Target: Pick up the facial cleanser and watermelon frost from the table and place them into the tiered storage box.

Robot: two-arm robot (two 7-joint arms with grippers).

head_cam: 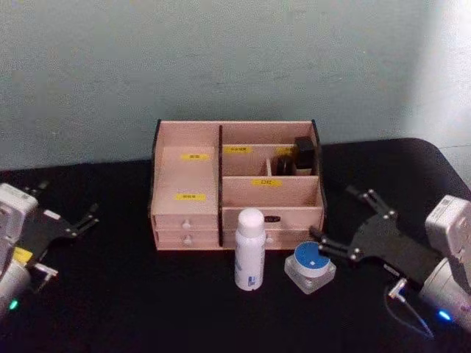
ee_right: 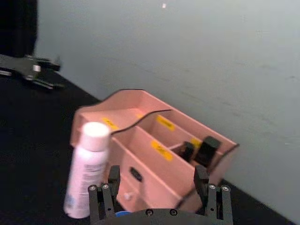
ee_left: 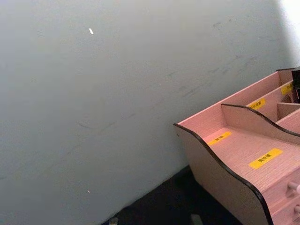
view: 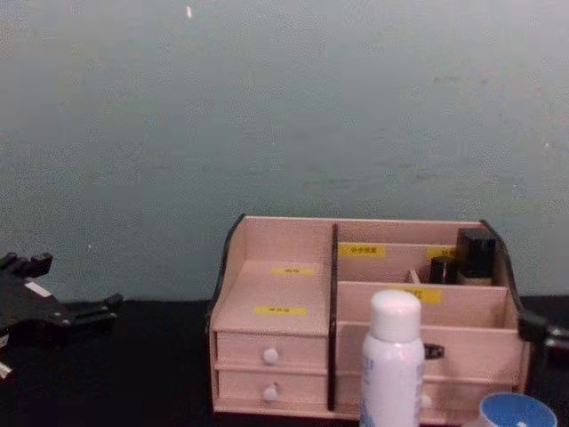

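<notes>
The tiered storage box (head_cam: 188, 176) stands at the middle of the black table, against the wall. Just in front of its drawers the white facial cleanser (head_cam: 249, 250) stands upright. To its right sits the watermelon frost (head_cam: 310, 266), a squat jar with a blue lid. My right gripper (head_cam: 333, 214) is open, just right of the jar, with its near finger close beside it. In the right wrist view the open gripper (ee_right: 157, 180) faces the box (ee_right: 140, 140) and the cleanser (ee_right: 86, 173). My left gripper (head_cam: 68, 202) rests open at the far left, holding nothing.
Small black bottles (head_cam: 294, 158) stand in the box's back right compartment. A pale green wall rises right behind the box. The chest view has the cleanser (view: 392, 365) and the jar's lid (view: 518, 414) low at the right. The table edge curves off at the far right.
</notes>
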